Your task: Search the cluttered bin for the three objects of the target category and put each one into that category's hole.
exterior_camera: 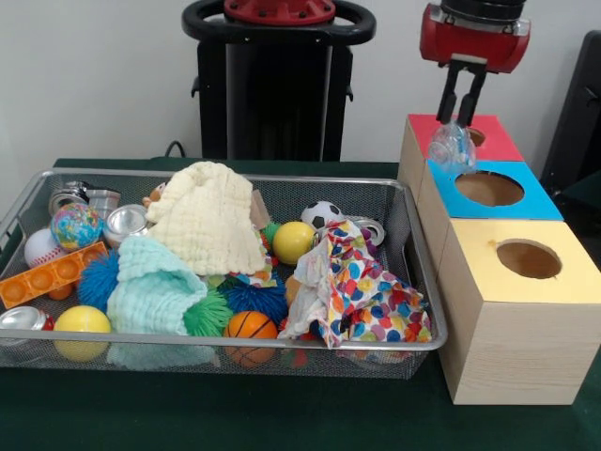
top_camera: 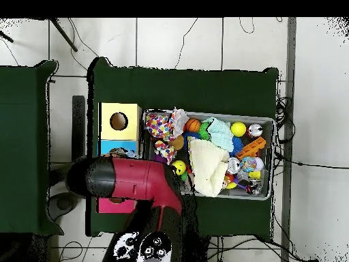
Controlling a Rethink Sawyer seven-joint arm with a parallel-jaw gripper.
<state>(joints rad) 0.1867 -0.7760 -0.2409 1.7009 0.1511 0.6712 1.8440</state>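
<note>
- In the front view we see a clear, crumpled plastic bottle in the upper right of the frame.
- It hangs over the boundary between the red box [exterior_camera: 495,143] and the blue box [exterior_camera: 526,202], above their tops, left of the blue box's hole [exterior_camera: 489,188].
- The gripper [exterior_camera: 460,122] comes down from the top right, its two dark fingers [exterior_camera: 476,94] narrowly parted and clamped on the top of the clear bottle.
- The yellow box [exterior_camera: 488,246] sits lower right, its hole [exterior_camera: 529,258] uncovered.
- The wire bin [exterior_camera: 418,246] fills the left and centre, holding cloths, balls and cans.
- In the overhead view the red arm [top_camera: 136,181] covers the gripper and part of the boxes; the yellow box [top_camera: 131,111] and part of the blue box show plainly at upper left of the bin.
</note>
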